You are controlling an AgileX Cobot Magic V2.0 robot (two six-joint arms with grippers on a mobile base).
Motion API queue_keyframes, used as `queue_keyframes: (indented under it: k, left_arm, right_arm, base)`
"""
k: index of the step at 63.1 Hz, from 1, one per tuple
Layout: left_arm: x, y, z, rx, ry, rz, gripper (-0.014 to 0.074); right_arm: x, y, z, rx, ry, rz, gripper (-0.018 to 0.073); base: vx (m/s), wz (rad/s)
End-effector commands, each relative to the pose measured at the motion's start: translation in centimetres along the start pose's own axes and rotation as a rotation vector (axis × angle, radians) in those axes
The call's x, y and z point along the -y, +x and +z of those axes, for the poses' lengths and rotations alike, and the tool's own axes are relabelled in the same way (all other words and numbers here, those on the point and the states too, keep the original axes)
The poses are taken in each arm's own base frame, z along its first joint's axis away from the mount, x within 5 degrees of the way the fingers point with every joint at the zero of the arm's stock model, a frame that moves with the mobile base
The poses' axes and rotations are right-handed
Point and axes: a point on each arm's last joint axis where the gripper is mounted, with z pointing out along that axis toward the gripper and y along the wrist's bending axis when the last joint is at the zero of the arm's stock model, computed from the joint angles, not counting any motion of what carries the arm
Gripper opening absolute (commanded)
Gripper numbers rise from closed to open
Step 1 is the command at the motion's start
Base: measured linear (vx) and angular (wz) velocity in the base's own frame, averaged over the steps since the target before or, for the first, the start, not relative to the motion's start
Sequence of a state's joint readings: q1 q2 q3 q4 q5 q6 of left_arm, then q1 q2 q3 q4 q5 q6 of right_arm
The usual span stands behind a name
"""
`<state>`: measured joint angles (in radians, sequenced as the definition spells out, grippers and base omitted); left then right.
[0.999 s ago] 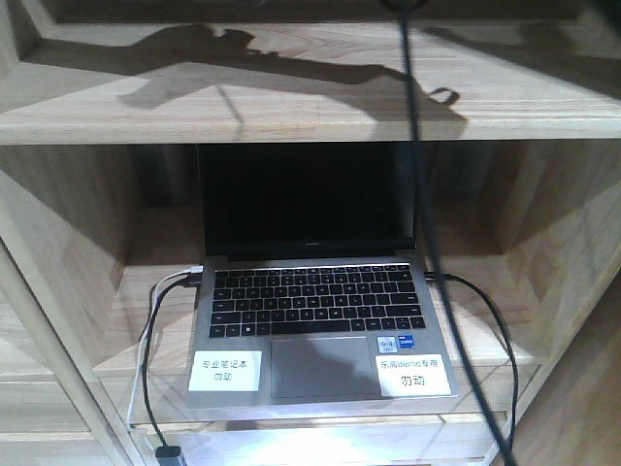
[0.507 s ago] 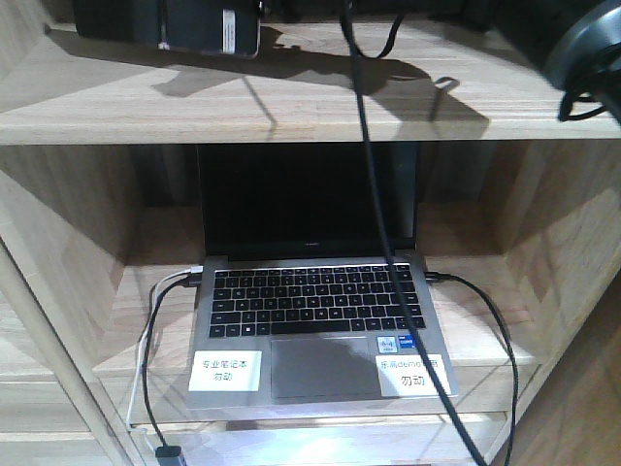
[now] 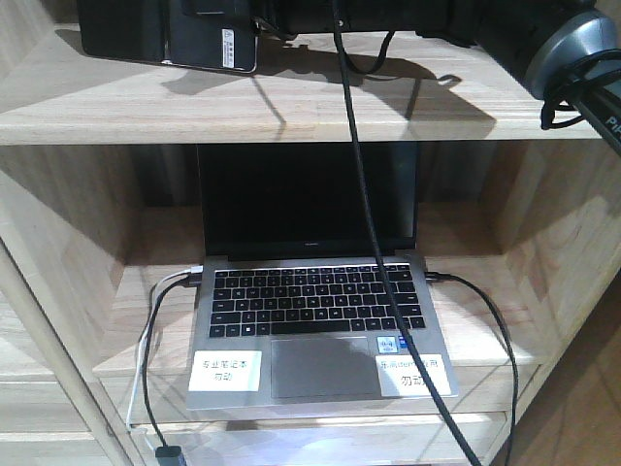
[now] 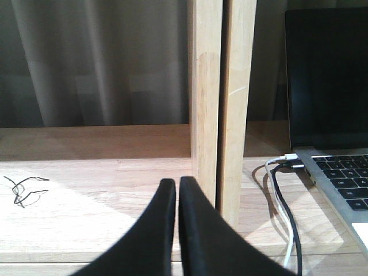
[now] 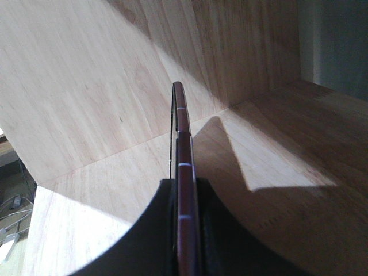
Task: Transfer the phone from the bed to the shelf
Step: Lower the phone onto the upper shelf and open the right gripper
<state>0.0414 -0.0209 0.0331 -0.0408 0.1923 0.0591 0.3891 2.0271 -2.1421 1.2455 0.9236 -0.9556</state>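
Note:
The phone (image 3: 170,34), a glossy black slab with a small white sticker, hangs low over the left part of the shelf's upper board (image 3: 291,107) and casts a shadow on it. My right gripper (image 3: 264,17) reaches in from the upper right, shut on the phone's right end. In the right wrist view the phone's rose-gold edge (image 5: 183,144) stands out from between the fingers of the right gripper (image 5: 185,187), above pale wood (image 5: 98,195). My left gripper (image 4: 176,183) is shut on nothing, held level in front of the shelf. The bed is out of view.
An open grey laptop (image 3: 310,311) sits in the compartment below, with cables (image 3: 146,369) plugged in on both sides. A black arm cable (image 3: 364,194) hangs across it. In the left wrist view a wooden upright (image 4: 221,103) stands just beyond the fingers, with the laptop (image 4: 333,86) to its right.
Two seconds ago only the arm's shadow lay on the upper board. The phone and the right arm have since come into view from the top and sunk lower over the board's left part.

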Motion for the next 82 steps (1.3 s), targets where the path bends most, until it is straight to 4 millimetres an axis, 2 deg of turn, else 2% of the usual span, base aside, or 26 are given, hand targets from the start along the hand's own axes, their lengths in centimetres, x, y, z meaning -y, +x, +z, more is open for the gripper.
queue_keyframes:
  k: [1,18,29,37,49,59,82]
  left_arm:
    - [-0.03,-0.5,-0.03,0.075,-0.004,-0.009,0.0001]
    - [-0.03,-0.5,-0.03,0.075,-0.004,-0.009,0.0001]
    - [-0.03,-0.5,-0.03,0.075,-0.004,-0.009,0.0001]
    - [-0.03,-0.5,-0.03,0.075,-0.004,-0.009,0.0001]
    - [-0.03,-0.5,-0.03,0.075,-0.004,-0.009,0.0001]
    - [-0.03,-0.5,-0.03,0.075,-0.004,-0.009,0.0001]
    - [-0.03,-0.5,-0.03,0.075,-0.004,-0.009,0.0001]
  right_arm:
    - [-2.41,-3.38,-1.76,0.121,-0.013,-0.032,-0.0001]
    - [-2.3,-3.47,-1.77,0.13,0.0,-0.031,0.0029]
    - [-2.28,-3.46,-1.77,0.13,0.002,-0.034,0.0121]
    - [-2.19,-3.38,-1.76,0.12,0.013,-0.045,0.0253]
    - [-2.0,-3.49,-1.78,0.132,0.033,-0.045,0.0547]
    - [-1.98,-3.49,-1.78,0.132,0.036,-0.046,0.0726]
    - [-2.03,-3.46,-1.77,0.129,0.03,-0.041,0.0697]
  base:
    - [0.0,0.0]
    - [0.0,0.0]
    - [0.0,0.0]
    - [0.0,0.0]
    - [0.0,0.0]
    - [0.0,0.0]
    - [0.0,0.0]
